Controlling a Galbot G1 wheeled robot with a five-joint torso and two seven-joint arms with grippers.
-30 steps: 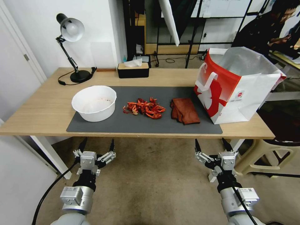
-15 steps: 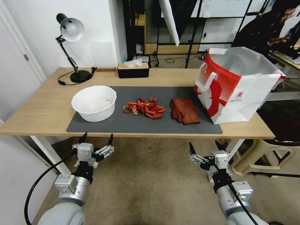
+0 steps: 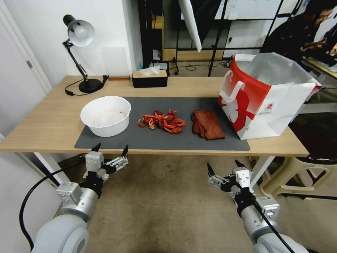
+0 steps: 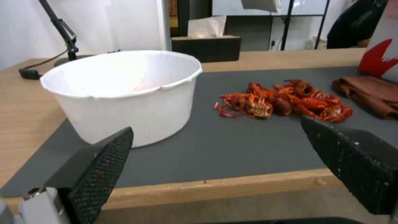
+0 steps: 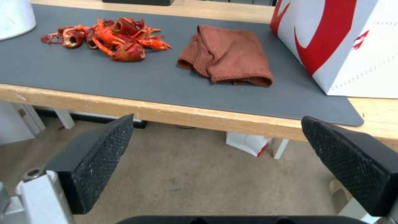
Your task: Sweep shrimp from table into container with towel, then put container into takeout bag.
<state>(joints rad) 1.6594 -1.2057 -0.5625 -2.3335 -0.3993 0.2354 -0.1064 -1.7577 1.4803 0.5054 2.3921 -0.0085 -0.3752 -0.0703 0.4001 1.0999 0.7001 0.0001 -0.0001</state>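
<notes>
no text or label legible anywhere

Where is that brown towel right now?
In the head view, the towel lies on the grey mat, between the shrimp and the takeout bag.

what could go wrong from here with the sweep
The shrimp lie in a loose heap apart from the container, so towel strokes may scatter pieces off the mat or past the upright bowl's tall wall. The takeout bag stands right beside the towel; the open right gripper might bump it.
</notes>
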